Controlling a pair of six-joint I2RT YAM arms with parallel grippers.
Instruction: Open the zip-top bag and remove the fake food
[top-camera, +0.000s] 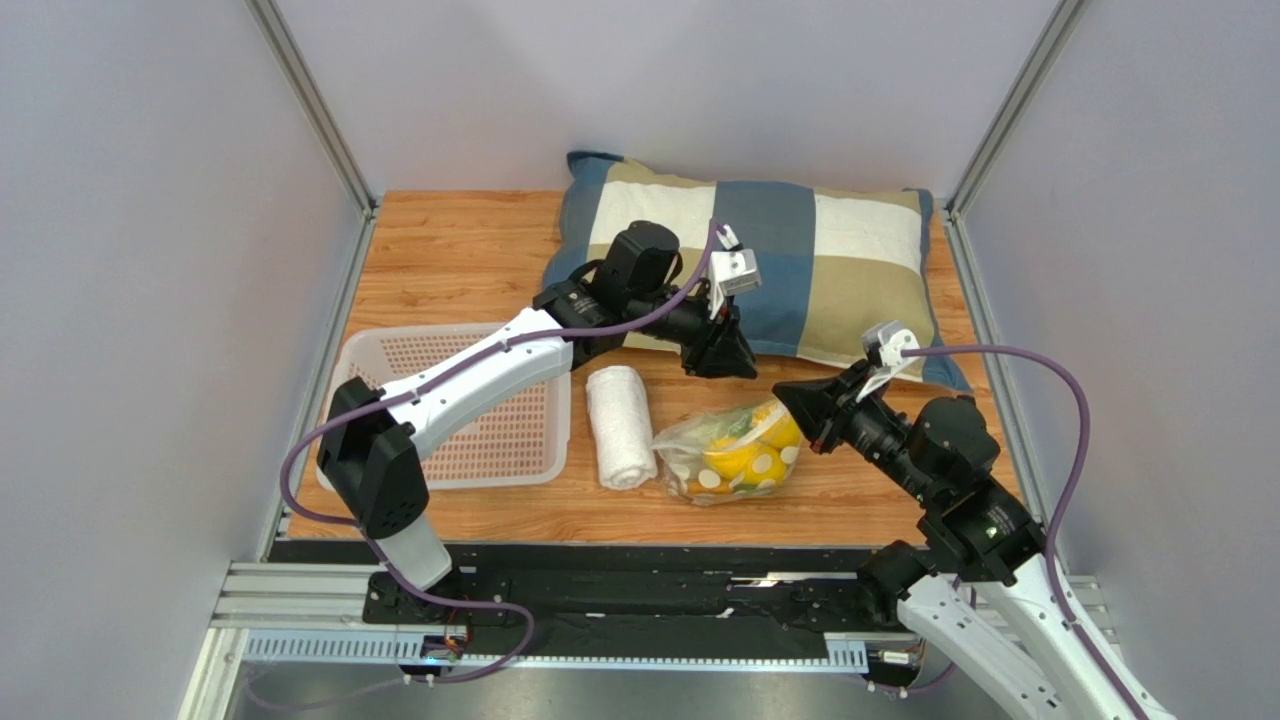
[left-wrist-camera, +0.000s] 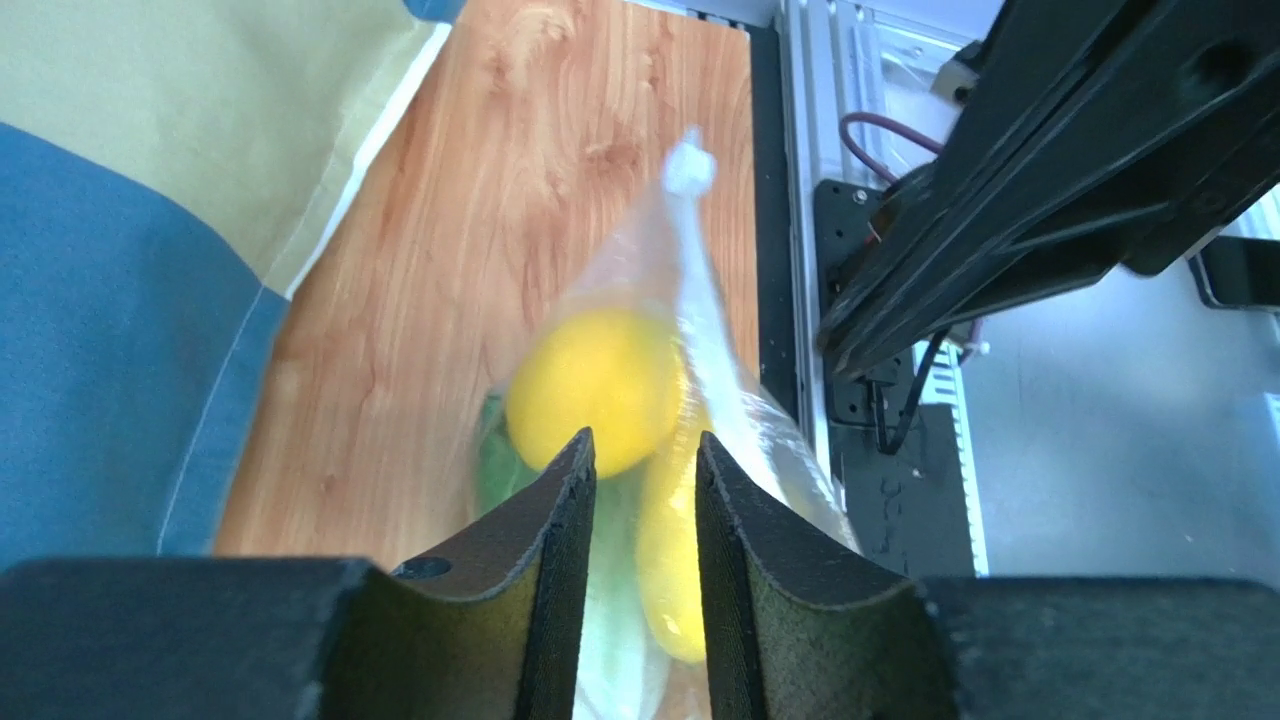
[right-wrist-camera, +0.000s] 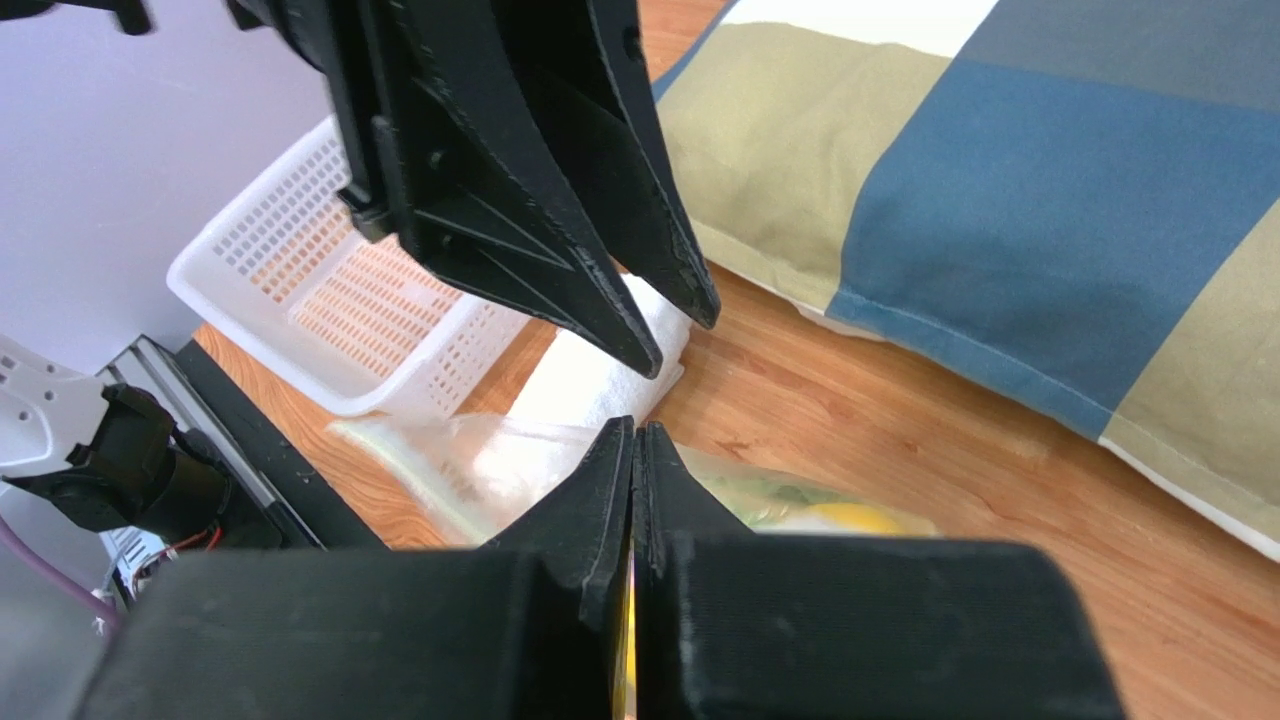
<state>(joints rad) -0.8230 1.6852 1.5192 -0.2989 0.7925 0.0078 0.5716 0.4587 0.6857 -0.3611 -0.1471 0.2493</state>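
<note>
Right hand (right-wrist-camera: 633, 435) is pinched shut but empty, clear of the zip-top bag (top-camera: 679, 444). Left hand (left-wrist-camera: 639, 450), narrowly parted and empty, hovers just above the fake food (left-wrist-camera: 594, 387) inside.

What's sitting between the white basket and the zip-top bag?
A rolled white towel lies on the wood between the basket and the zip-top bag. The top external view shows it most clearly.

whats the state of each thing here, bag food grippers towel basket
zip-top bag: filled, can't tell if the seal is open
fake food: inside the bag
left gripper: open, above the bag
right gripper: shut, holding nothing
towel: rolled up
basket: upright
</note>
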